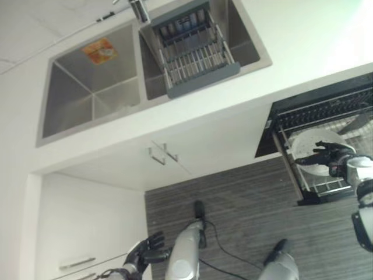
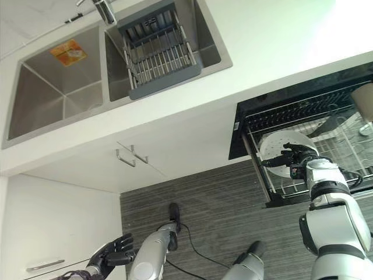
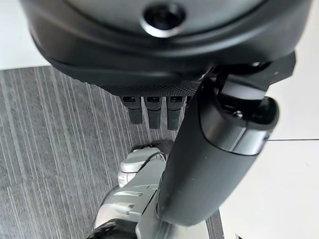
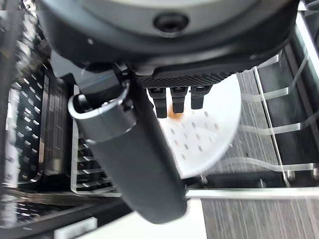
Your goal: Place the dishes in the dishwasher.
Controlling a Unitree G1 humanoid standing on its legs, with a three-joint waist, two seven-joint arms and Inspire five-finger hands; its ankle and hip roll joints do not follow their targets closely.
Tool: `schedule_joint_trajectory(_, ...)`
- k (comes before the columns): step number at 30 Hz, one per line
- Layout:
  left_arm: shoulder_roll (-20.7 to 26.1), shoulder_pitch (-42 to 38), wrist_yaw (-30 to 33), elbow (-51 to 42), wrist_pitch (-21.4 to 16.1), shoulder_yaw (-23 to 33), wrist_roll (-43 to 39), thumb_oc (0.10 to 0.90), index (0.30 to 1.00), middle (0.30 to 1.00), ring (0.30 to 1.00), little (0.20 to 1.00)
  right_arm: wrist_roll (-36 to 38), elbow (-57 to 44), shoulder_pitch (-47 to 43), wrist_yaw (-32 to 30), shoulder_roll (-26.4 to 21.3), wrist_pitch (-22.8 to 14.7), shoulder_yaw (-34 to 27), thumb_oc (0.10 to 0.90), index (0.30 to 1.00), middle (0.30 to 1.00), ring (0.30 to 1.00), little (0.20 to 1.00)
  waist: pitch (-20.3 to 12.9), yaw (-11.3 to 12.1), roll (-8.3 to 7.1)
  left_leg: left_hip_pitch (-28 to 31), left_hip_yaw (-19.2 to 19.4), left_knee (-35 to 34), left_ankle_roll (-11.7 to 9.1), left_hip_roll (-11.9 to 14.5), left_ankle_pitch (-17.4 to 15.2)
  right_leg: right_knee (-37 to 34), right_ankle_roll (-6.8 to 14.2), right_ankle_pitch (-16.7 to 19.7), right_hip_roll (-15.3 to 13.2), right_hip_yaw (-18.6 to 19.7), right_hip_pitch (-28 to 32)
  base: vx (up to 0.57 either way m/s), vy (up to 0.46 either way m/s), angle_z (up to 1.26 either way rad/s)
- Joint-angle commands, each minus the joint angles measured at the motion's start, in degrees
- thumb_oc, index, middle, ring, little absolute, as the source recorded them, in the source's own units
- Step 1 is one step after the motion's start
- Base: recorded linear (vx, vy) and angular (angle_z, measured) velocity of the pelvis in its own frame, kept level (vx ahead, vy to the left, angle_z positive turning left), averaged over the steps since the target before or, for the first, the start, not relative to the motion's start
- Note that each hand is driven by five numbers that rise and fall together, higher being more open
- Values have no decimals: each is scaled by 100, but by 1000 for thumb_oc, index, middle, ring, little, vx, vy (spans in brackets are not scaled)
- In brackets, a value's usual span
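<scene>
So from where I'm sitting, my right hand [image 2: 294, 157] is out over the pulled-out dishwasher rack [image 2: 344, 143], and it's got its fingers and thumb spread open over a white plate [image 2: 274, 146]. The plate is lying more or less flat at the front-left end of the rack, and in the right wrist view I can see its face [image 4: 209, 129] past my fingers [image 4: 172, 102], with little dots on it and a small orange-brown smudge right by the fingertips. The thumb [image 4: 129, 154] runs down across the near side of the plate, but the hand's open, so that's not a grip on the plate. The rack's wire tines sit to either side of it, and the dark dishwasher opening [image 2: 291, 105] is just behind under the white countertop [image 2: 245, 64]. Further into the rack there's something pale and rounded [image 2: 364, 99] at the far right, can't tell what it is. My left hand [image 2: 111, 254] is hanging low near the white cabinet [image 2: 64, 227], well away from all that, fingers loosely spread and holding nothing; the left wrist view just has it over the striped grey floor [image 3: 55, 129]. Up on the counter there's the double steel sink [image 1: 93, 87] with an orange sticker [image 1: 100, 51] in the left basin and a grey drying rack [image 1: 195, 49] sitting across the right basin, faucet [image 1: 139, 9] between them
</scene>
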Motion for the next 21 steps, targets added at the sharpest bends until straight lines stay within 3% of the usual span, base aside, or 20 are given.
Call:
schedule_joint_trajectory(1,192,8,14,-108,36,-9,-56,800,900,900,900,900,553,-880,-104,-2,-527,-698,-332,800,900,900,900,900,-12,41,-267,393,-171,1244,-707,440,-1658,-407,143,18,157,-75,168,89,-56,-4)
schedule_joint_trajectory(4,201,122,97,-153,153,116,-32,800,900,900,900,900,960,-1324,97,-94,-746,-727,-582,800,900,900,900,900,-130,-12,-440,516,32,1244,-653,558,-1537,-407,62,109,198,-265,312,-43,-15,-11)
schedule_joint_trajectory(6,156,287,185,-154,200,256,29,800,900,900,900,900,1266,-1914,441,-320,-950,-658,-898,800,900,900,900,900,-341,-91,-610,783,94,1244,-709,654,-1680,-407,152,-17,276,-259,557,187,-20,-14)
schedule_joint_trajectory(8,115,343,253,-141,211,313,33,800,900,900,900,900,1598,-2207,626,-584,-1039,-392,-1125,800,900,900,900,900,-423,-155,-681,886,152,1244,-700,690,-1696,-407,153,-24,301,-265,635,71,-6,-25)
schedule_joint_trajectory(10,28,453,327,-93,171,400,30,800,900,900,900,900,1742,-2619,946,-852,-1079,-411,-1548,800,900,900,900,900,-528,-252,-773,968,320,1244,-615,728,-1598,-407,64,66,301,-351,677,22,5,-25)
schedule_joint_trajectory(14,-296,445,357,355,25,700,205,800,900,900,900,900,1443,-4442,2009,-1947,-757,-567,-2558,800,900,900,900,900,-764,-592,-927,1237,563,1244,-586,785,-1665,-407,39,-9,397,-226,811,89,24,-22)
schedule_joint_trajectory(16,-392,406,355,496,24,801,290,800,900,900,900,900,922,-4821,2427,-2135,-638,-269,-2848,800,900,900,900,900,-824,-710,-958,1309,643,1244,-586,808,-1690,-407,26,-40,427,-183,839,44,36,-34)
schedule_joint_trajectory(18,-560,292,379,900,-79,948,386,800,900,900,900,900,1498,-5139,3257,-2713,-362,-181,-3425,800,900,900,900,900,-929,-916,-1018,1446,786,1244,-588,865,-1735,-407,1,-105,491,-61,878,54,26,-35)
schedule_joint_trajectory(21,-641,207,406,1054,-117,1004,468,800,900,900,900,900,1835,-5048,3684,-3252,40,-359,-3772,800,900,900,900,900,-974,-1005,-1030,1521,852,1244,-594,894,-1768,-407,-4,-144,526,19,904,22,-8,-21)
